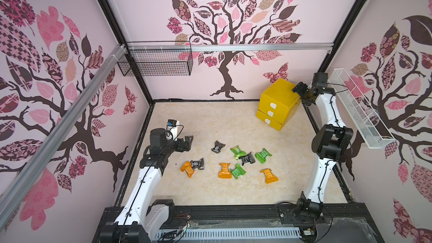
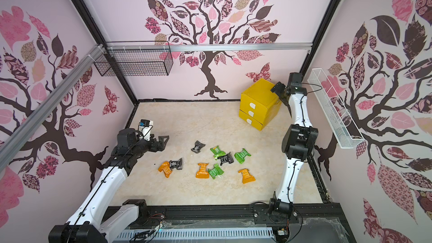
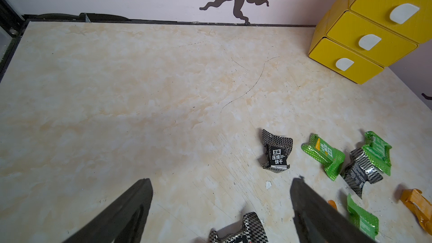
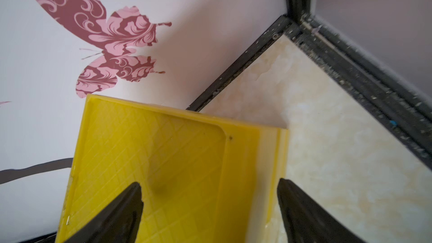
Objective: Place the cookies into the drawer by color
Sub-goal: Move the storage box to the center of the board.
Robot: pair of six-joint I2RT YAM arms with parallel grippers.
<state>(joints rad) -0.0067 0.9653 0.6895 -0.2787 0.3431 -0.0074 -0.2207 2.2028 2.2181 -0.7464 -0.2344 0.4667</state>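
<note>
Several cookies lie loose in the middle of the marble table (image 1: 210, 118): black (image 1: 218, 147), green (image 1: 263, 155) and orange (image 1: 269, 176) packets, some overlapping. The yellow drawer (image 1: 278, 104) stands at the back right with all three fronts shut. My left gripper (image 1: 189, 140) hovers open at the left of the packets; its wrist view shows one black cookie (image 3: 243, 232) just below the jaws and another (image 3: 277, 153) ahead. My right gripper (image 1: 297, 88) is open over the right edge of the drawer's top (image 4: 163, 160), holding nothing.
A black wire basket (image 1: 156, 59) hangs on the back wall at the left. Along the right wall runs a white wire basket (image 1: 360, 111). The drawer cabinet sits close to the back right corner and its black frame (image 4: 350, 71).
</note>
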